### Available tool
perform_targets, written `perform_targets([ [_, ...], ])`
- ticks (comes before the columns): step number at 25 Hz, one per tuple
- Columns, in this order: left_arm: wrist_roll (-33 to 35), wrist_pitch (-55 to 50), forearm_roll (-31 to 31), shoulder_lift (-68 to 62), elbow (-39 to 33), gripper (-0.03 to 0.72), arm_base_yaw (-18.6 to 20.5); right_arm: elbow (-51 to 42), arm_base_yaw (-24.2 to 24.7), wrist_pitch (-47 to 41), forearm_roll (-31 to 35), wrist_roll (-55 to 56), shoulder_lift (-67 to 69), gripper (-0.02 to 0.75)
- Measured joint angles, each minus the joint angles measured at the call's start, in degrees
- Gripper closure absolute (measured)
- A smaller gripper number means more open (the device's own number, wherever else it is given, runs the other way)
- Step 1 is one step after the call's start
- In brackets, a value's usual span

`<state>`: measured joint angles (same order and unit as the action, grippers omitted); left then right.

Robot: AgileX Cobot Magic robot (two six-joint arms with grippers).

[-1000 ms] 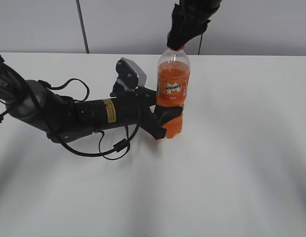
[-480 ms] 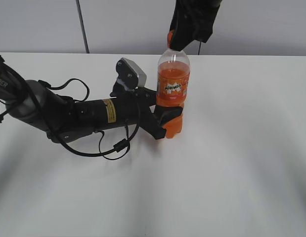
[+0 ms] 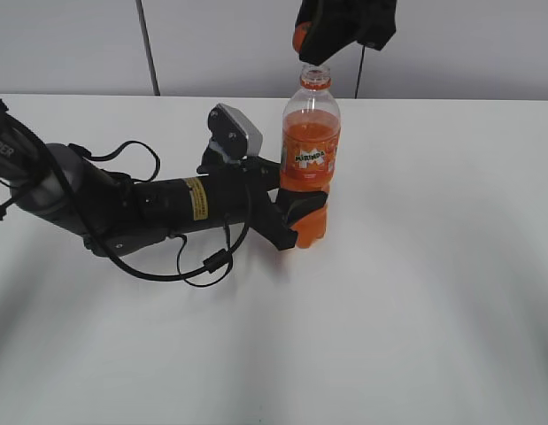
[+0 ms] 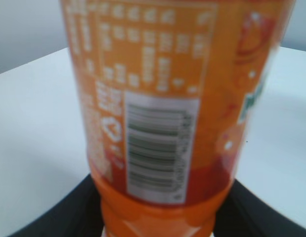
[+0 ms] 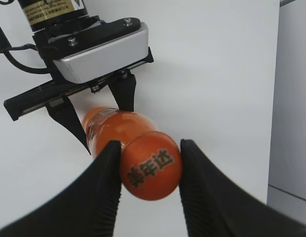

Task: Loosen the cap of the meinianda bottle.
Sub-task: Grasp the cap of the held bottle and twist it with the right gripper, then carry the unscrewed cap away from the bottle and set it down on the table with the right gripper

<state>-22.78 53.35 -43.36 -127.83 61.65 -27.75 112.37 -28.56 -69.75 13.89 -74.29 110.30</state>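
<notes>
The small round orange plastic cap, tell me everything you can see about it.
The small round orange plastic cap looks smooth and glossy, with dark printed characters on its top. It is off the tall clear orange soda bottle, whose bare threaded neck shows in the exterior view, and is held above it. The right gripper clamps it, one black finger on each side. Nothing else touches it.

Cap point(image 3: 299, 38) just above bottle point(image 3: 310, 159)
</notes>
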Motion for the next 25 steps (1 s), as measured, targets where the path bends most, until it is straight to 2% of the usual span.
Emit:
perform_targets([
  [3,0.00,0.00,0.00,0.00,0.00,0.315,0.00,0.00,0.00,0.00,0.14,0.35,-1.16,0.465],
  [6,0.00,0.00,0.00,0.00,0.00,0.315,0.00,0.00,0.00,-0.05,0.37,8.75,-2.86,0.465],
  [12,0.00,0.00,0.00,0.00,0.00,0.315,0.00,0.00,0.00,-0.05,0.92,47.28,-4.80,0.465],
  [16,0.00,0.00,0.00,0.00,0.00,0.315,0.00,0.00,0.00,-0.10,1.03,63.92,-4.87,0.465],
  [19,0.00,0.00,0.00,0.00,0.00,0.315,0.00,0.00,0.00,-0.10,0.41,69.10,-4.87,0.465],
  [25,0.00,0.00,0.00,0.00,0.00,0.315,0.00,0.00,0.90,-0.10,-6.60,73.03,-5.36,0.465],
])
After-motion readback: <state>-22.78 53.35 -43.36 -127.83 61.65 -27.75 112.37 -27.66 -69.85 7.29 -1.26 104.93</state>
